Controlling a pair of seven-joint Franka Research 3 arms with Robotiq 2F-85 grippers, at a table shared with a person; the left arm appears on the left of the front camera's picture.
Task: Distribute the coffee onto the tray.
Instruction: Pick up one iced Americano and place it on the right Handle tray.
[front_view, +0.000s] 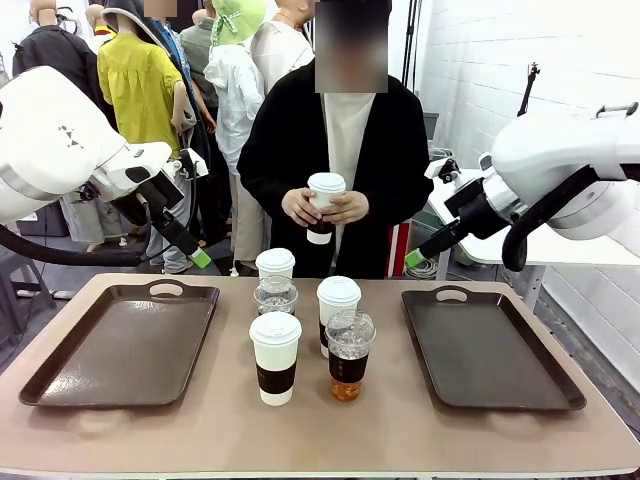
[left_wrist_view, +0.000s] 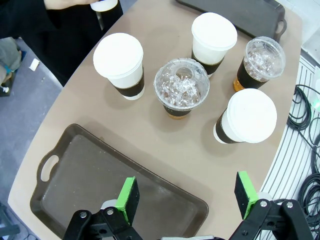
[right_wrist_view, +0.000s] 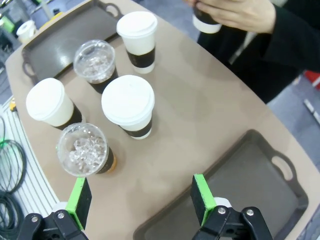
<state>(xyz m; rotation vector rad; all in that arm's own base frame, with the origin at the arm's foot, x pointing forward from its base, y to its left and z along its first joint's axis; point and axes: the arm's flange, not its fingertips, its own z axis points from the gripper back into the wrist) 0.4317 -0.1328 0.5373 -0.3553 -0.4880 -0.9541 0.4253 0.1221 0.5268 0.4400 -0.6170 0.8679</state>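
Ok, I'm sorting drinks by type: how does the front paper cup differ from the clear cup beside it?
The paper cup is opaque white with a flat lid; the clear cup is see-through with a domed lid. The paper cup hides its contents; the clear cup shows amber drink at its base. Both wear dark sleeves and stand upright.

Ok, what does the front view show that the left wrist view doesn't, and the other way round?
Front view's own: the right gripper raised by the right tray, and the person's hands whole around a held cup. Left wrist view's own: the open left gripper, its gap seen above the left tray, ice through the lids of the two dome-lidded cups, cables on the floor. Shared: those cups and three white paper cups on the table, between both trays.
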